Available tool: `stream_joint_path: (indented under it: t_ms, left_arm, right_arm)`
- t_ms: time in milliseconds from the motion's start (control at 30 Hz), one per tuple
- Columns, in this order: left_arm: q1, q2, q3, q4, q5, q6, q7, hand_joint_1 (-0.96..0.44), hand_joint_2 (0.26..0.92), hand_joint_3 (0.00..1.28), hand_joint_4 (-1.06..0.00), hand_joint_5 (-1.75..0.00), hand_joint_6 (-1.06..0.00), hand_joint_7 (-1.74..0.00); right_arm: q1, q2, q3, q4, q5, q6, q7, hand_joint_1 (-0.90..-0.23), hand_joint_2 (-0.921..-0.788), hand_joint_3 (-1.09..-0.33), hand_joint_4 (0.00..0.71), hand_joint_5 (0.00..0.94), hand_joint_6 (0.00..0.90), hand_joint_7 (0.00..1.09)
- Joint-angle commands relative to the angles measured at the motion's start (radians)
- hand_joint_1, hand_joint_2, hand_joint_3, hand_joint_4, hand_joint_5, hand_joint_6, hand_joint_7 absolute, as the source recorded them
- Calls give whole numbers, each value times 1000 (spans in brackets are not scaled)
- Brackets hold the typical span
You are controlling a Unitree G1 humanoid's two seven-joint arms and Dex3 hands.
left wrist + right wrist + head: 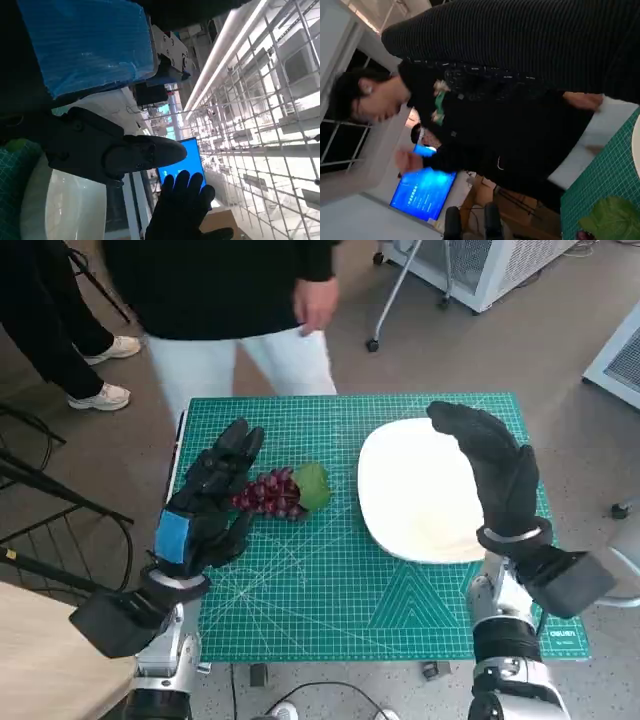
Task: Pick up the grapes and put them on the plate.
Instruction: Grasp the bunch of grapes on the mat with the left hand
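A bunch of dark purple grapes [270,494] with a green leaf [311,485] lies on the green cutting mat [330,590], left of the white plate [420,490]. My left hand [215,495] reaches over the mat, its fingers high above the grapes' left side without touching them. My right hand [495,465] hovers open above the plate's right part. In the left wrist view the plate [60,210] and my gloved right hand [182,207] show beyond my black left fingers [130,155]. The leaf [610,217] shows in the right wrist view.
A person in a black top and white trousers [240,310] stands at the mat's far edge, one hand [318,302] hanging. Another person's legs and shoes [100,370] are at the far left. A black chair frame [40,510] stands left of the table.
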Motion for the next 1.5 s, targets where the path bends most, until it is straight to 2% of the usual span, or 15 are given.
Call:
stream_joint_path:
  t_ms: [33, 200, 367, 433, 533, 633, 733, 1100, 1300, 1500]
  left_arm:
    - [0, 6, 5, -8, 1, 3, -3, -616, 921, 368, -319, -2, -383, -18]
    - [1, 7, 8, -15, 7, 8, 6, -555, 921, 322, -319, -2, -383, -17]
    - [-3, 25, 19, -9, 90, -11, 59, -224, 921, 168, -306, -1, -383, -15]
    - [-8, 35, 24, -2, 148, -25, 95, -131, 921, 140, -296, -1, -381, -13]
    - [-15, 57, 29, -6, 241, -24, 153, -70, 921, 120, -291, -1, -376, -10]
    - [-20, 92, 28, -37, 340, 12, 204, -54, 921, 99, -293, -2, -366, -4]
    - [-16, 120, 18, -93, 396, 81, 219, -54, 919, 75, -293, -2, -356, -1]
    - [24, 200, -34, -373, 582, 470, 198, -50, 855, 7, -245, -2, -346, -4]
    - [33, 202, -70, -465, 669, 590, 204, -59, 828, 0, -245, -2, -335, 0]
    - [12, 202, -109, -483, 732, 685, 198, -66, 809, 0, -234, 0, -332, -3]
  right_arm:
    - [0, -5, 4, -1, -5, 3, 3, -602, -921, -683, 217, 0, 52, 273]
    - [1, -5, 4, 0, -5, 4, 2, -609, -921, -682, 217, 0, 50, 275]
    - [3, -4, 4, -2, -6, 8, -3, -619, -921, -681, 216, 0, 48, 277]
    - [4, -3, 5, -4, -6, 9, -4, -620, -921, -681, 216, 0, 47, 278]
    - [6, -3, 5, -8, -7, 8, -6, -620, -921, -680, 216, 0, 47, 279]
    - [10, -4, 7, -13, -11, 5, -11, -610, -921, -679, 218, 1, 49, 282]
    - [12, -4, 8, -17, -13, 1, -12, -599, -921, -679, 220, 2, 50, 284]
    - [18, -5, 8, -20, -6, 5, -10, -591, -921, -680, 219, 1, 43, 287]
    - [20, -6, 9, -20, -8, 7, -12, -597, -921, -680, 218, 0, 42, 289]
    - [22, -7, 12, -23, -16, 4, -19, -598, -921, -680, 218, 0, 41, 290]
